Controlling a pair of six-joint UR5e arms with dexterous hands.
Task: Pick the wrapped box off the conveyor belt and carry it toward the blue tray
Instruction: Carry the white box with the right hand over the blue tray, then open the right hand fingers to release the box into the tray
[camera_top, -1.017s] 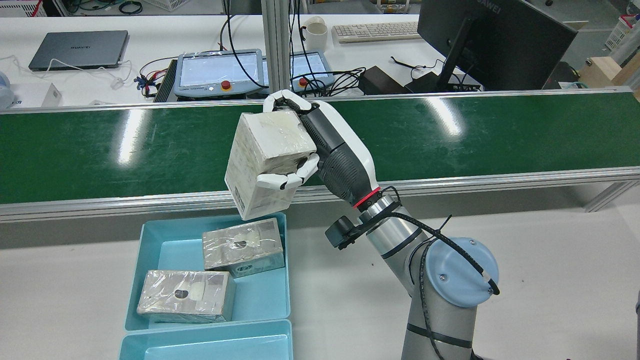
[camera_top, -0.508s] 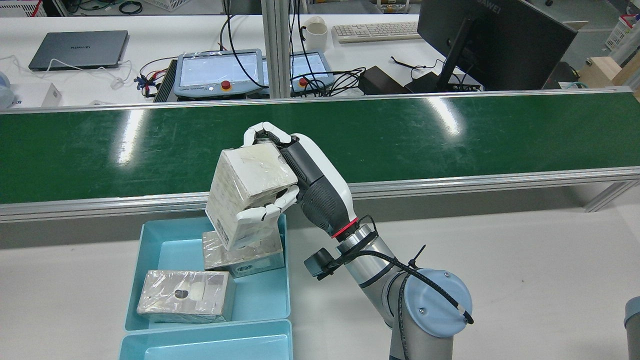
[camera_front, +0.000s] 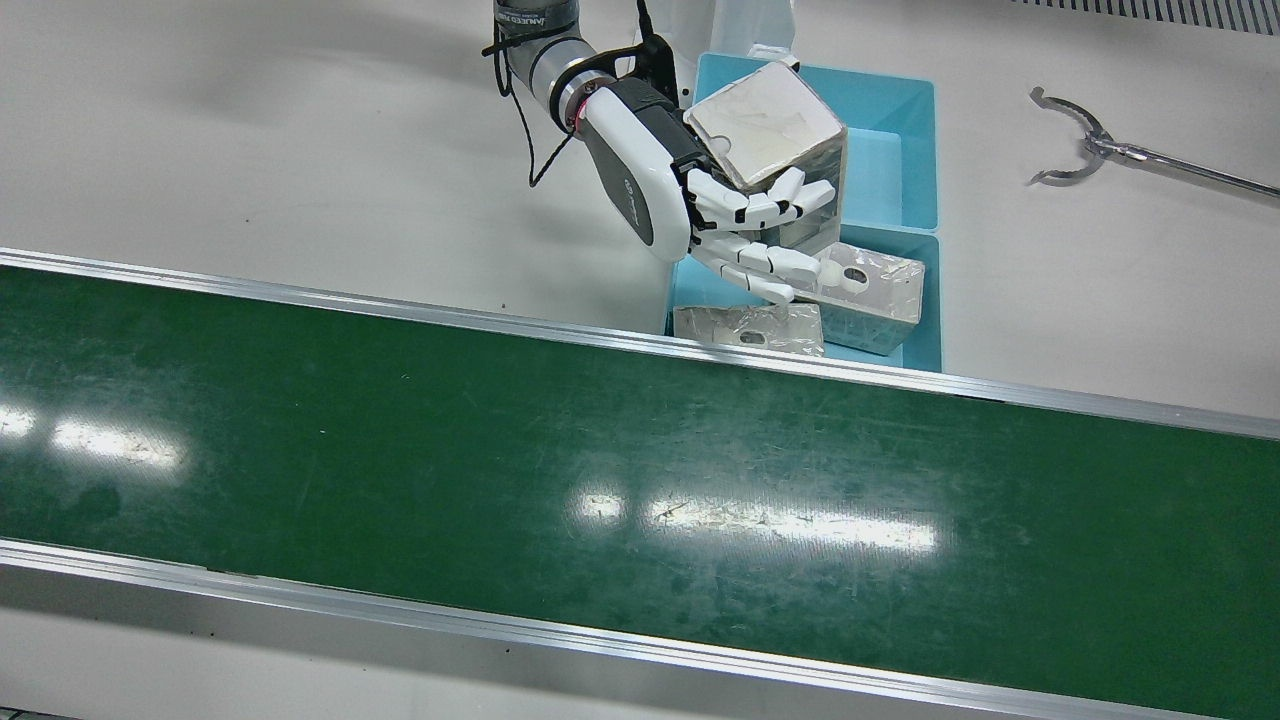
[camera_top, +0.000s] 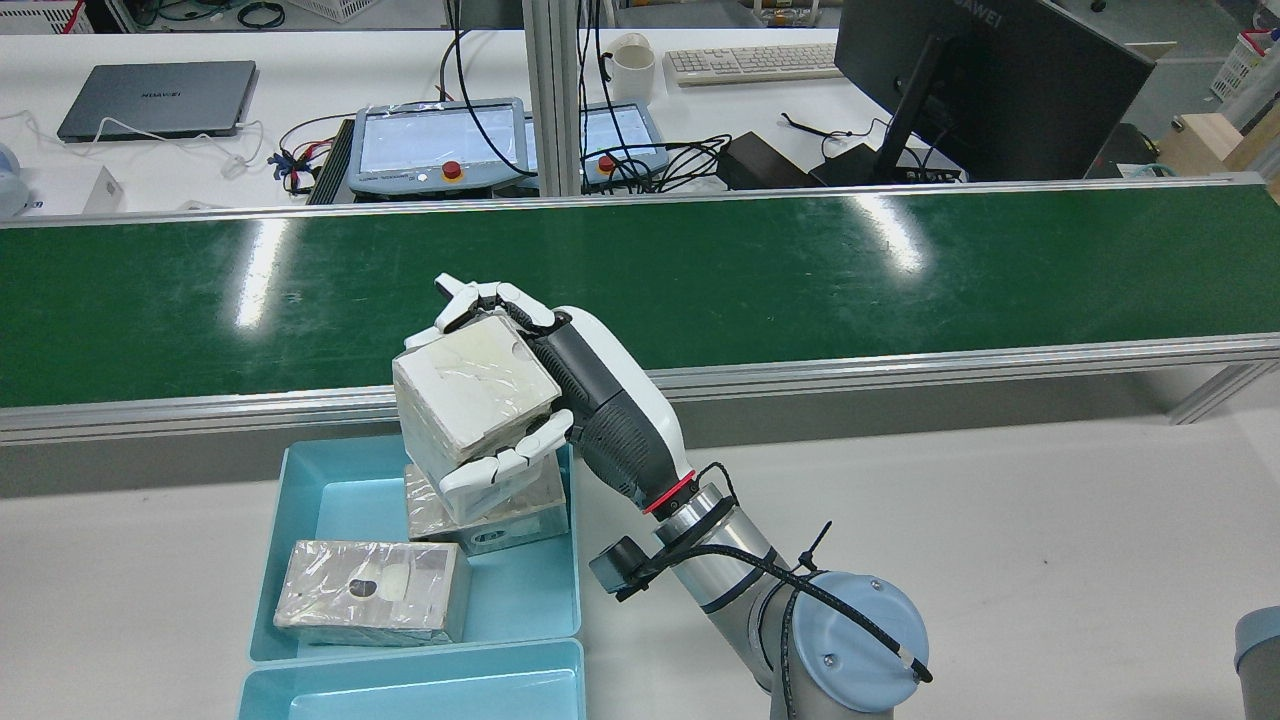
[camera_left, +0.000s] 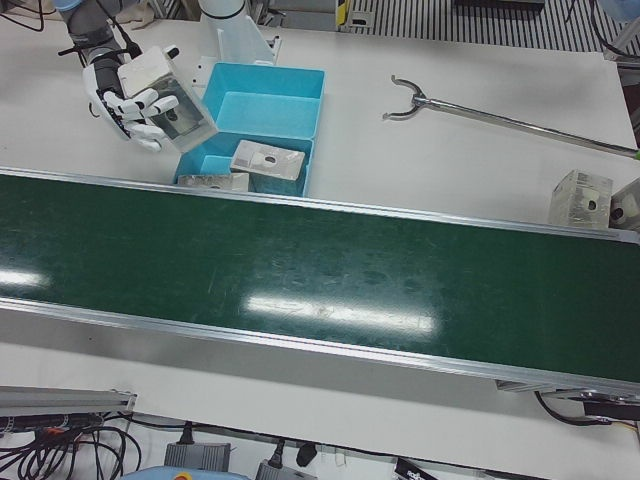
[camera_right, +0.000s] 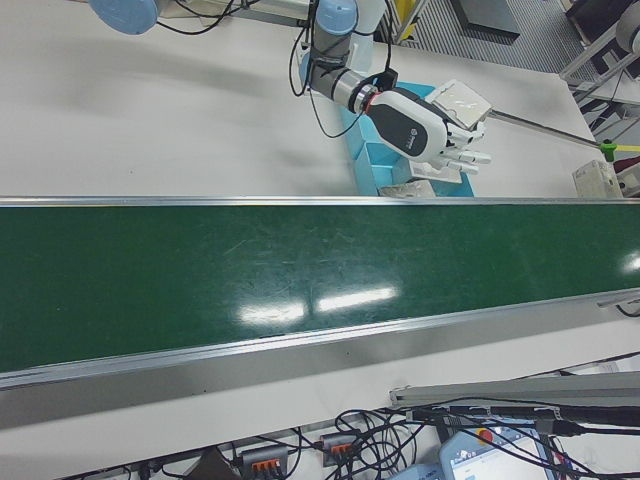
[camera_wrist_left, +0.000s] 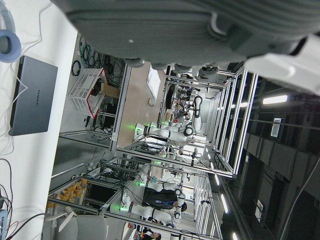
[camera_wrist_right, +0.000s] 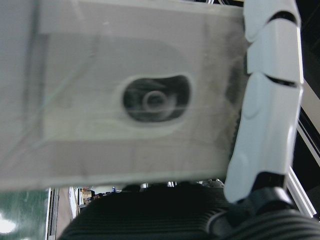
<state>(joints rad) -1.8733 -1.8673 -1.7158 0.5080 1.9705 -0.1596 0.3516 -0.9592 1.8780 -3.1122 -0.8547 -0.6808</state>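
Note:
My right hand (camera_top: 590, 410) is shut on the wrapped box (camera_top: 470, 395), a pale cube in clear film. It holds the box tilted over the far right corner of the blue tray (camera_top: 575, 560), just above a wrapped box (camera_top: 495, 515) lying there; I cannot tell if they touch. The hand (camera_front: 650, 165) and box (camera_front: 765, 125) also show in the front view. In the right hand view the box (camera_wrist_right: 125, 100) fills the frame with white fingers (camera_wrist_right: 265, 115) alongside. Only a dark part of my left hand (camera_wrist_left: 200, 25) shows, in its own view.
A second wrapped box (camera_top: 372, 590) lies in the tray's near left. Another blue tray (camera_top: 410, 685) adjoins it. The green conveyor belt (camera_top: 900, 270) with metal rails runs beyond. A metal reach tool (camera_front: 1100, 145) lies on the white table. Two more boxes (camera_left: 580, 195) sit at the belt's end.
My right hand has carried the box down and to the left, off the belt's rail and over the blue tray, lowering it close to the box inside.

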